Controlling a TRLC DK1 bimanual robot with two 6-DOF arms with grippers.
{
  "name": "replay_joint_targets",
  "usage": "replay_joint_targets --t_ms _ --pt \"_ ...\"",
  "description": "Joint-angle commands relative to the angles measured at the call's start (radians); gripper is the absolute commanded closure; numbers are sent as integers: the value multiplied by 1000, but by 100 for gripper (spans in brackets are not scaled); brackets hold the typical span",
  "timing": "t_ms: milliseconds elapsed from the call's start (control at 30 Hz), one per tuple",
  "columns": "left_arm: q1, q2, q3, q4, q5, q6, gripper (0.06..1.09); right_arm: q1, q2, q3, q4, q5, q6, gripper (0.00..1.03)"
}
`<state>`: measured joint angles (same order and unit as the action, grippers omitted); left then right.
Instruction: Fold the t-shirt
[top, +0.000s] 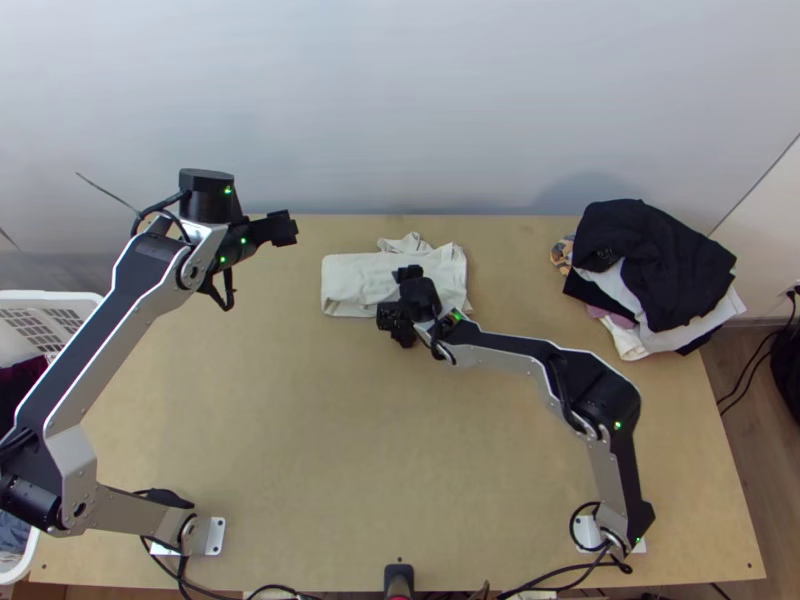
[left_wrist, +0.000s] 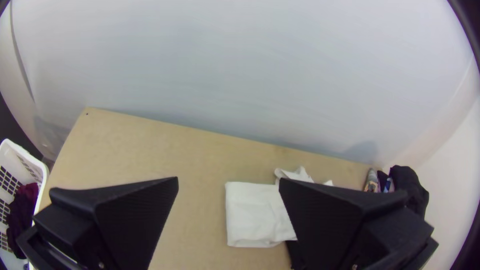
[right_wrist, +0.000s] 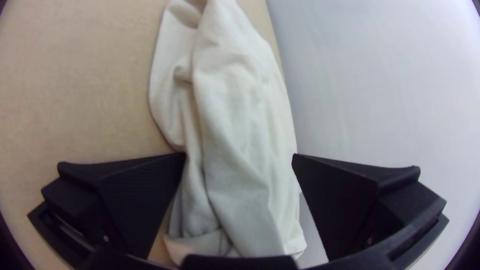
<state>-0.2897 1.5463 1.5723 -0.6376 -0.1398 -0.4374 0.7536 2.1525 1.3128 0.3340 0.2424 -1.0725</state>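
Several folds appear made in the white t-shirt (top: 348, 282), a loose edge (top: 404, 244) yet to be tidied, as left gripper (left_wrist: 228, 179) and right gripper (right_wrist: 239, 154) are held with fingers apart.

Heaped clothes (top: 655, 265), white plastic basket (top: 50, 296)

- I see the light wooden table (top: 300, 420) stretching beneath my right gripper (top: 402, 302).
- The off-white T-shirt (top: 350, 285) lies on it, folded into a creased strip, below that gripper.
- Well to the gripper's right, a clothes pile (top: 655, 265) rests there.
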Motion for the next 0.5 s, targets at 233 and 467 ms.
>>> replay_joint_targets --t_ms 233,467 --pt "4 -14 -23 15 3 3 11 7 127 100 43 106 -165 95" --pt "9 -31 -26 15 3 3 11 1 72 246 59 189 -75 100"
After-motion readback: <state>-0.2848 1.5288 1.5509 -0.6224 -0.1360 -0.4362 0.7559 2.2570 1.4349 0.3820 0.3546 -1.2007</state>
